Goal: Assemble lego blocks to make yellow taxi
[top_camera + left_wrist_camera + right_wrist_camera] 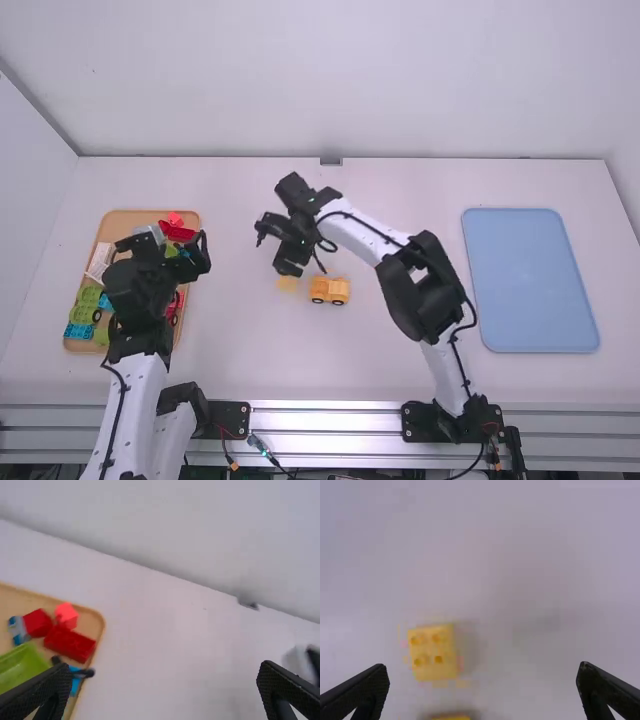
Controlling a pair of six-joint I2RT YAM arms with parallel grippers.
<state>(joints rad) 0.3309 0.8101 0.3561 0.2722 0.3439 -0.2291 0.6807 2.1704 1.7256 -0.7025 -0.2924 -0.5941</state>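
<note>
Well, the left gripper (165,250) hangs over the wooden tray (135,213), fingers apart; mid-table, the right gripper (281,242), likewise spread, hovers near the yellow block (288,284) (a small one), just left of the yellow car (329,290).

The high view looked forward and down from well above the white table (230,340). The left wrist view, nearer, faced slantwise across it towards the pale wall (350,80), sharing the tan rounded tray (130,213) at the high frame's left. Closest, the right wrist view looked steeply down on the square yellow block (432,652), also slightly below and left of the high frame's centre.
</note>
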